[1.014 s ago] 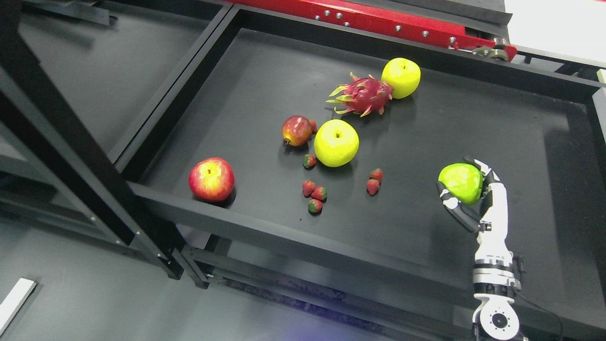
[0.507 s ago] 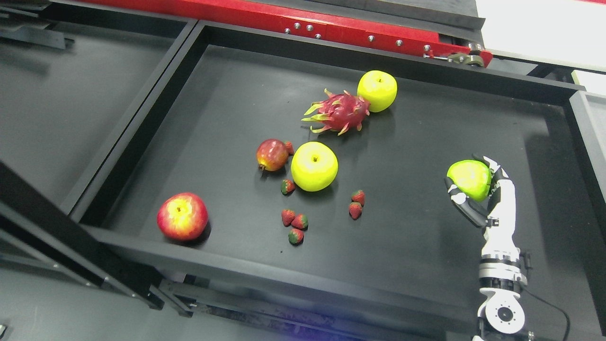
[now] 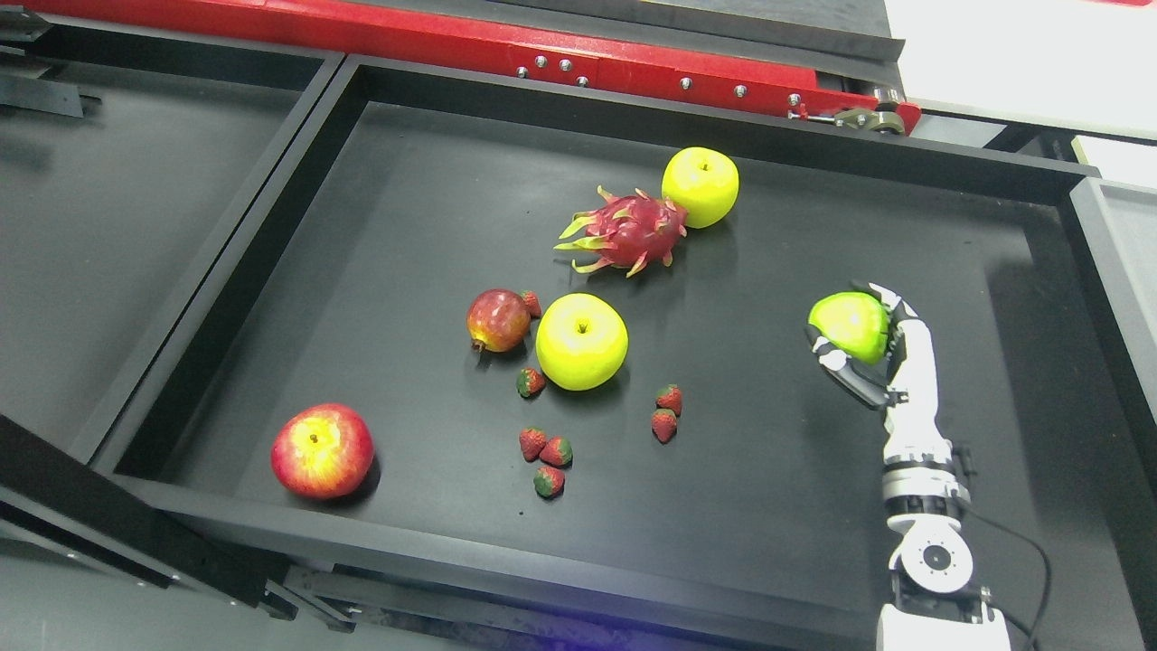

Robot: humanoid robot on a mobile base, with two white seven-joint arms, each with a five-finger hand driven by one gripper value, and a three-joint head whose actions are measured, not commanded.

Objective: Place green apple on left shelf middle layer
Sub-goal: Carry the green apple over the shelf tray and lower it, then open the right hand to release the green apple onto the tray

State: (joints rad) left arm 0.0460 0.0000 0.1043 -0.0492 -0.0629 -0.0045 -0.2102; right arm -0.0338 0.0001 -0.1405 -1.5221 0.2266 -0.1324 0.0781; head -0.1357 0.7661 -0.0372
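Glossy round green apple within jointed right-hand fingers

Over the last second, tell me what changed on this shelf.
The camera shifted, so the whole picture slid; the fruit kept its layout. The right hand still grips the green apple, now slightly closer to the strawberries. Nothing was released. The left hand is out of view.

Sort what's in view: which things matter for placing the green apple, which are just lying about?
Job: green apple, held in the right hand; black shelf tray.
Lying about: two yellow apples, red apple, pomegranate, dragon fruit, strawberries.
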